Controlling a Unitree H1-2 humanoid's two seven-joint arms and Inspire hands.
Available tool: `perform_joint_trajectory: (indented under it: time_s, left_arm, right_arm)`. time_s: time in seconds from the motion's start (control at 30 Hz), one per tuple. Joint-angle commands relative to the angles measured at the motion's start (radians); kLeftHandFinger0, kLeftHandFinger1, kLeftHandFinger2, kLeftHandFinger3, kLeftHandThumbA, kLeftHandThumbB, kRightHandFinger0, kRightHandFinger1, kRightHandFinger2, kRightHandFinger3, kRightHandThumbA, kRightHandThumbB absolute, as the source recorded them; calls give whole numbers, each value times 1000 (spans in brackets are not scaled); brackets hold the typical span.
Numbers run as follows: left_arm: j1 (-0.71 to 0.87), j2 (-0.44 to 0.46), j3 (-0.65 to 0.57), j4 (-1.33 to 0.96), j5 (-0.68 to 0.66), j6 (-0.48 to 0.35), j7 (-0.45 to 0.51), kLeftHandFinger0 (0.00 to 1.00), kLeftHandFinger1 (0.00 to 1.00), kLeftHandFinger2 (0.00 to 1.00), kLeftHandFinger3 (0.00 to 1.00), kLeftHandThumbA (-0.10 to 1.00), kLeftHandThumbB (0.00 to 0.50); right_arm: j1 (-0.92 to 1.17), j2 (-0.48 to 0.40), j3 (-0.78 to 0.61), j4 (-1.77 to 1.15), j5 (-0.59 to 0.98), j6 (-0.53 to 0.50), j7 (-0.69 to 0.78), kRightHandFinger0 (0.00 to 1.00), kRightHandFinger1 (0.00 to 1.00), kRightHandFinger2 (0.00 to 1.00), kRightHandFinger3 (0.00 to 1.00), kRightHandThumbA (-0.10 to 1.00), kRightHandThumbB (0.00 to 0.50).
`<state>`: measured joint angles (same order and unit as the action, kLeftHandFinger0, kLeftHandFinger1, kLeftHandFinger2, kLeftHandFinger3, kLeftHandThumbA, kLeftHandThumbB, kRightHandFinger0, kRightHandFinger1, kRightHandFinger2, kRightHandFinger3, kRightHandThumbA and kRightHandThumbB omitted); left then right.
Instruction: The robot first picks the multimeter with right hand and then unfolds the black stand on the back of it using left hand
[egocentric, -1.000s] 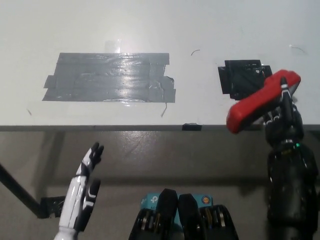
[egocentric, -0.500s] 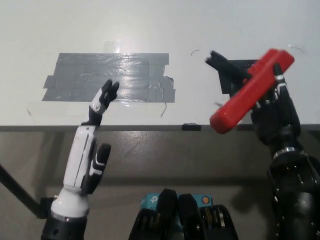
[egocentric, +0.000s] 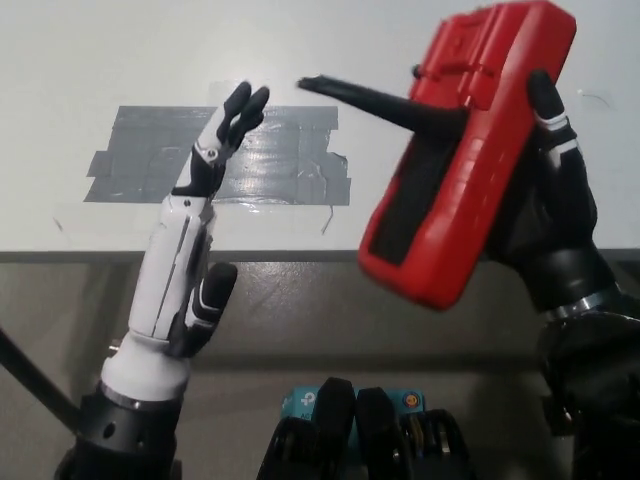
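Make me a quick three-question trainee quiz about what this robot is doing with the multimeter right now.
1. Which hand holds the red multimeter?
2. True or false: the black stand lies flat against the multimeter's back.
3. What grey patch lies on the table behind the left hand?

Key:
1. The black right hand.
2. False; it sticks out toward the left hand.
3. Strips of grey tape.
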<state>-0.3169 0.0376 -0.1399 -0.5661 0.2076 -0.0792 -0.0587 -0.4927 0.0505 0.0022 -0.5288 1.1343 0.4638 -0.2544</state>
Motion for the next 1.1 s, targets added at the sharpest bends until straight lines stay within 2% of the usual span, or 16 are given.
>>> perform_joint_trajectory:
  time_s: [0.0,0.1,0.13,0.2,0.27,0.3,0.37,0.43,0.47,0.53,0.57,0.63,0.73,0.8,0.83,1.07]
  left_arm:
    - [-45,-11,-8,-58,-26,69,-33,1000,1000,1000,1000,1000,245]
    - [-71,-10,-4,-85,18,26,-24,1000,1000,1000,1000,1000,240]
    - [-89,2,5,-132,10,45,-34,1000,1000,1000,1000,1000,265]
    - [-102,7,11,-169,-1,62,-41,1000,1000,1000,1000,1000,300]
    - [-105,4,12,-190,-9,76,-44,1000,1000,1000,1000,1000,300]
    - [-107,2,15,-201,-14,71,-40,1000,1000,1000,1000,1000,325]
    - [-122,-2,24,-227,23,9,-23,1000,1000,1000,1000,1000,321]
    - [-125,-1,24,-248,34,22,-31,1000,1000,1000,1000,1000,330]
    - [-126,-1,25,-254,36,26,-34,1000,1000,1000,1000,1000,331]
    - [-126,-2,25,-255,37,27,-35,1000,1000,1000,1000,1000,332]
    - [-131,-5,22,-278,19,45,-40,1000,1000,1000,1000,1000,332]
    - [-128,-12,14,-338,-2,86,-49,1000,1000,1000,1000,1000,329]
    - [-129,-14,16,-341,-3,93,-53,1000,1000,1000,1000,1000,330]
    - [-120,0,13,-328,-8,7,-45,1000,1000,1000,1000,1000,319]
    - [-127,-2,6,-308,-8,-16,-44,1000,1000,1000,1000,1000,292]
    - [-133,20,-18,-253,1,-70,-68,1000,1000,1000,1000,1000,273]
  right_arm:
    - [-68,-12,28,-71,146,5,108,0,155,582,61,-100,156]
    - [-66,-25,27,-59,143,-1,118,0,161,598,33,-100,148]
    - [-61,-31,29,-49,148,2,124,0,180,622,18,-100,148]
    - [-54,-36,30,-44,146,1,124,0,254,689,32,-100,150]
    - [-48,-41,31,-43,148,-2,122,0,278,708,49,-100,150]
    - [-47,-44,31,-40,147,-3,127,0,282,715,66,-100,141]
    - [-36,-52,24,-35,134,-9,127,0,305,755,91,-100,155]
    - [-31,-56,23,-33,136,-9,127,0,306,763,98,-100,154]
    - [-29,-57,24,-32,137,-10,128,0,323,773,123,-100,151]
    - [-29,-58,24,-32,137,-11,129,0,340,776,252,-100,152]
    - [-26,-60,23,-32,129,-13,127,0,325,758,327,-100,152]
    - [-22,-67,15,-34,116,-14,112,0,294,723,390,-100,149]
    - [-22,-68,14,-34,116,-15,112,0,290,721,404,-100,151]
    - [-17,-75,5,-38,121,-14,98,0,252,666,371,-100,157]
    - [-16,-73,6,-37,123,-15,100,0,235,648,324,-100,155]
    - [-19,-68,12,-40,118,-10,92,0,231,652,309,-100,165]
